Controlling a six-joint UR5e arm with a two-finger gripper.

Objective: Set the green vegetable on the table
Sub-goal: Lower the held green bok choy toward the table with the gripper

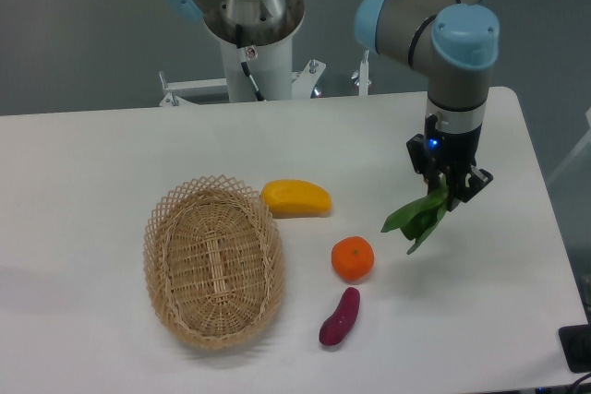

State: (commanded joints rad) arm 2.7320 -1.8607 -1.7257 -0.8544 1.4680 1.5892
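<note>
My gripper point(447, 193) is at the right side of the white table point(111, 154) and is shut on the green vegetable point(416, 219). The dark green leaves hang down and to the left out of the fingers, well above the tabletop. The stem end is hidden between the fingers. The leaf tips do not touch the table.
A woven wicker basket point(213, 262) stands at the left front. A yellow fruit point(296, 198) lies beside it. An orange fruit point(353, 258) and a purple eggplant-like piece point(340, 316) lie left of and below the gripper. The table's right edge point(554, 228) is close by.
</note>
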